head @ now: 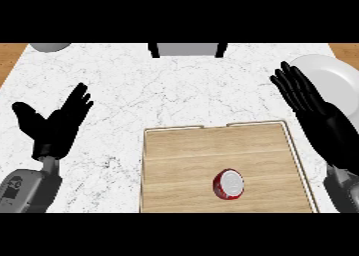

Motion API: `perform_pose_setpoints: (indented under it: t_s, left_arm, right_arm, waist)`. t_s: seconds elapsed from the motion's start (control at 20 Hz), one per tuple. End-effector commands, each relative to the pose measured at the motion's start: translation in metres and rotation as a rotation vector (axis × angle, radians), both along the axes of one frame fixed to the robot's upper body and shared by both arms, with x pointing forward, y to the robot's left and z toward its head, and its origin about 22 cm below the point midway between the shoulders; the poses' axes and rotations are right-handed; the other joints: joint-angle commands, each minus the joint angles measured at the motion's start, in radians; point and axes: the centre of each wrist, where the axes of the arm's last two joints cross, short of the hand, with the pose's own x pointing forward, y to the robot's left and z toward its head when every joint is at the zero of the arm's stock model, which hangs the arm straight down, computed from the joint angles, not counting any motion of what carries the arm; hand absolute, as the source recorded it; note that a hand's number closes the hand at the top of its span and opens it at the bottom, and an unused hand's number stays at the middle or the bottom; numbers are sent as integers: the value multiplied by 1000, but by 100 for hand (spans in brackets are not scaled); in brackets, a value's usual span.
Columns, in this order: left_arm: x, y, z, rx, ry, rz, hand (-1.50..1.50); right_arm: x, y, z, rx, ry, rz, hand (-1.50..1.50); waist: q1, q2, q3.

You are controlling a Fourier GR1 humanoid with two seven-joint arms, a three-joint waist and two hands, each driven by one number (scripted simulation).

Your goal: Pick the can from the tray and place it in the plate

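A red can (228, 184) with a pale top sat on the wooden tray (211, 145) on the white marble counter (138, 85), in the near middle part of the tray and clear of its raised rim. It appeared to lie on its side. Neither of the robot's hands touched it.

The left hand (53, 127) was held up over the bare marble well to the left of the tray. Its fingers were straight and spread and its thumb stuck out to the side, and it carried nothing. Its grey forearm (23, 190) came in at the lower left corner.

The right hand (326, 125) was on the other side, stretched out flat past the tray's right rim. Its fingers were straight and close together and pointed away from the robot, and it too held nothing. From above, its fingertips (285, 75) lay against the left edge of the white plate (337, 75), though whether they touched it could not be told. The plate sat at the counter's far right, beyond the tray's far corner, with nothing on the part that showed. The right forearm (348, 190) rose from the lower right corner.

At the counter's far edge, a grey round object (49, 46) showed at the left. A grey piece with dark sides (188, 49) showed near the middle. Both were cut off by the frame.
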Motion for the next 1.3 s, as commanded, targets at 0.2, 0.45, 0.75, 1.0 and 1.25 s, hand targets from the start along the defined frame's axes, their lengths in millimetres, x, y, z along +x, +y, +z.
perform_pose_setpoints:
  t_s: [0.2,0.45,0.75,1.0,1.25]
  left_arm:
    - [11,-11,56,191,-337,-191,0]
    - [3,-26,56,249,-389,-334,0]
    - [-6,-17,36,258,-388,-338,0]
    - [-18,-6,47,271,-398,-327,0]
    - [-23,-19,39,258,-406,-323,0]
  right_arm:
    - [-48,-24,-139,218,934,-191,-150]
    - [-26,-66,-108,-490,1100,-290,-150]
    - [22,-4,-49,-811,1020,-304,-150]
    - [46,51,-13,-924,1093,-298,-150]
    - [70,59,16,-881,1323,-179,-150]
  waist:
    - [13,38,3]
    - [66,7,-11]
    - [47,3,-8]
    - [33,-2,-5]
    - [24,-1,-5]
